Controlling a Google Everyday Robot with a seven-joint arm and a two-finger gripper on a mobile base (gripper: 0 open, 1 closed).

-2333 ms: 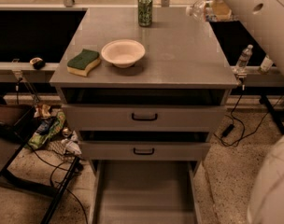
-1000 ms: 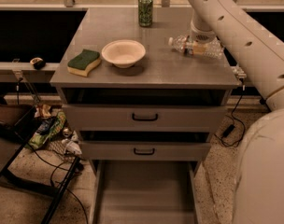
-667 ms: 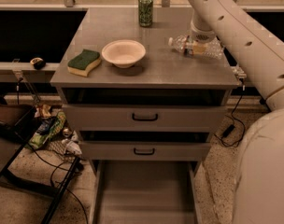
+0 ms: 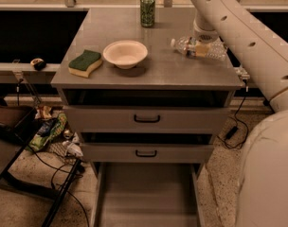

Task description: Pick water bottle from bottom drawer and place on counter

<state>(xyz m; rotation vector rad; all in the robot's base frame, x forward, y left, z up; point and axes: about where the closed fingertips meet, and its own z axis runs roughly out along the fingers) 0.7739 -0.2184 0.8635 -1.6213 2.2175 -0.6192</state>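
Lying on its side at the right of the desk (image 4: 163, 72), the water bottle (image 4: 183, 46) points its small cap toward the middle of the top, and its crinkled clear body runs out toward the right edge. The hand (image 4: 201, 47) sits right over the bottle's middle, at the end of the pale arm (image 4: 238, 34) that comes in from the upper right. Whether the hand is clamped on the bottle or merely set around it cannot be told from this view, since the wrist hides the contact.

A cream bowl (image 4: 125, 53) stands upright near the centre of the desk, well apart from the bottle. A green-topped sponge (image 4: 85, 62) lies just to the bowl's left, close to the left edge. A green drink can (image 4: 147, 10) stands upright at the back.

Below the desk top, two grey drawers with black handles, the upper drawer (image 4: 146, 118) and the middle drawer (image 4: 146, 152), each stand slightly ajar. The bottom drawer (image 4: 146, 197) is pulled fully out (its flat grey floor is bare). Cables and wrappers (image 4: 49, 131) litter the floor to the left of the cabinet.
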